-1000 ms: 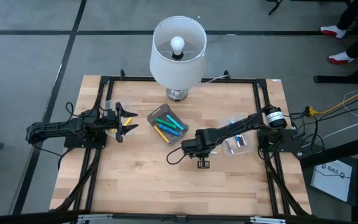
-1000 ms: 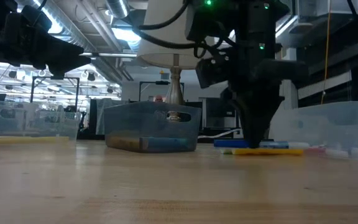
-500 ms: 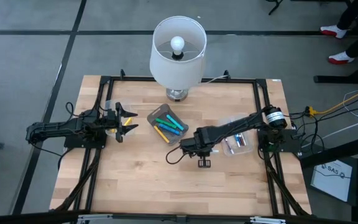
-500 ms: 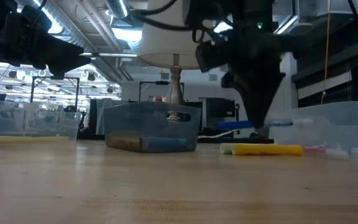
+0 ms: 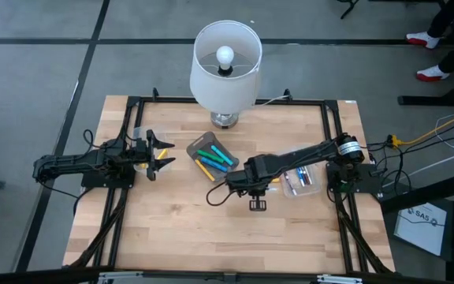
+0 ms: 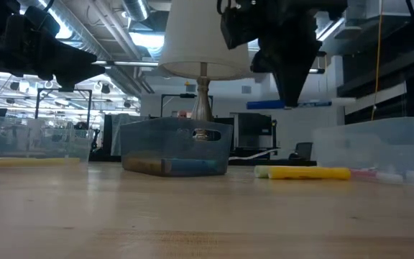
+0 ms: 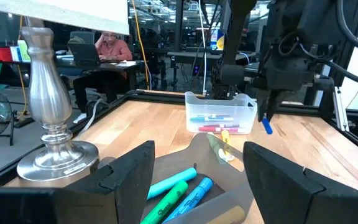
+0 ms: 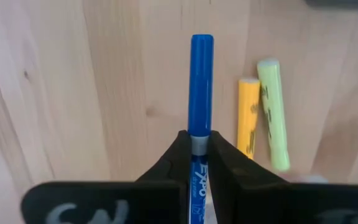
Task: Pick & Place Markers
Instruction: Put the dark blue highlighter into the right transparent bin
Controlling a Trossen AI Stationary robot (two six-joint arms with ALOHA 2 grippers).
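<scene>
My right gripper (image 5: 232, 186) hangs over the table's middle, shut on a blue marker (image 8: 201, 93) with a blue cap and a white barrel. The low view shows that marker (image 6: 290, 105) level and high above the wood. A yellow marker (image 8: 248, 115) and a pale green one (image 8: 272, 112) lie flat on the table below it. More markers lie in the middle clear bin (image 5: 211, 158) and the right clear bin (image 5: 299, 180). My left gripper (image 5: 161, 150) waits open at the left, facing the middle bin (image 7: 185, 193). My right gripper pinches the blue marker between its two fingers on the white barrel (image 8: 196, 163), just behind the blue cap. The fingers (image 6: 290, 79) come from above, pointing down, and lie across the marker. The marker is level and lifted clear of the table.
A lamp (image 5: 225, 67) with a white shade stands at the far middle of the table, its metal foot (image 7: 58, 158) beside the middle bin. A third clear bin (image 6: 34, 147) with a yellow marker sits by the left arm. Bare wood lies toward the near edge.
My right gripper has risen from the table with the blue marker, lifting it clear from beside the yellow marker to well above the bins' rims, and has shifted slightly toward the table's left. The yellow marker has stayed on the wood.
</scene>
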